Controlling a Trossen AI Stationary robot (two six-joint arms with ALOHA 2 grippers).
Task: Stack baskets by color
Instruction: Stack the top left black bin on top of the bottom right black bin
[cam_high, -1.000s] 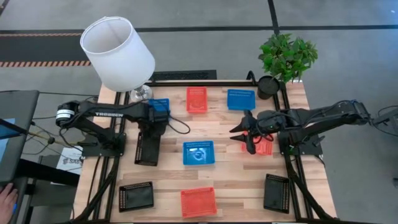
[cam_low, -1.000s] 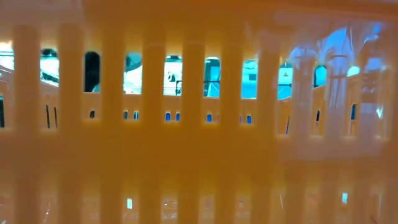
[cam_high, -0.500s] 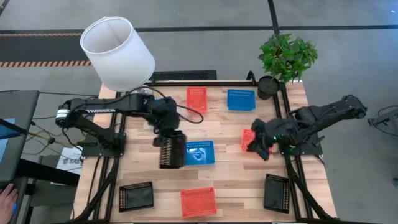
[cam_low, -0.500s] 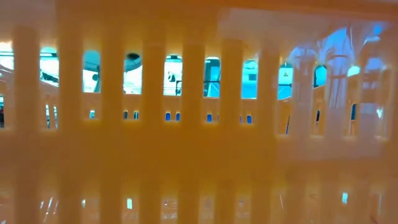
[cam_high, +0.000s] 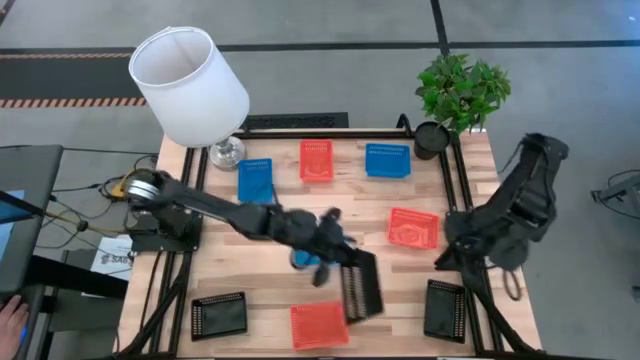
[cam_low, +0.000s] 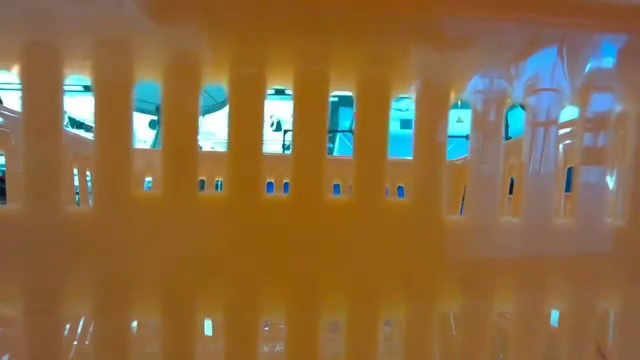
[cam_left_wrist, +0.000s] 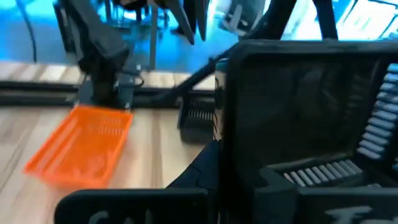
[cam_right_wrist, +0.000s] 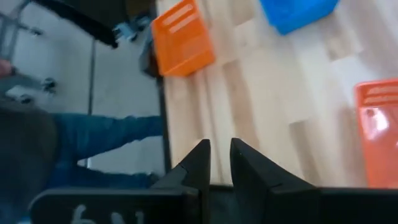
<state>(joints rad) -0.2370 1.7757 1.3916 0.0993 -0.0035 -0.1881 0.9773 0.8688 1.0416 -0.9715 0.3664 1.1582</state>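
Observation:
My left gripper (cam_high: 343, 262), reaching across mid-table, is shut on a black basket (cam_high: 361, 291), which fills the right of the left wrist view (cam_left_wrist: 305, 112). Under that arm a blue basket (cam_high: 304, 262) lies partly hidden. More blue baskets (cam_high: 255, 180) (cam_high: 387, 160), red ones (cam_high: 318, 160) (cam_high: 413, 228) (cam_high: 320, 325) and black ones (cam_high: 218, 315) (cam_high: 444, 310) rest flat on the table. My right gripper (cam_right_wrist: 217, 163) is pulled back at the right edge (cam_high: 442, 262), its fingers a narrow gap apart with nothing between them. My left gripper holds the black basket by one short end (cam_high: 350, 268), coming at it from the table's left and slanting slightly down. The basket is lifted clear of the table and juts out past the fingers toward the near right. The basket itself hides the fingertips in the wrist view.
A white lampshade (cam_high: 190, 85) on its lamp stands at the far left corner, and a potted plant (cam_high: 460, 95) at the far right. The wall of a red-orange basket (cam_low: 320, 200) stands right before the low camera and blocks almost all of that view.
My left gripper has swung from the table's left side toward the centre and the near right, carrying the black basket over the blue one; it has tipped from pointing down to nearly level. My right gripper has drawn back from the red basket toward the right edge.

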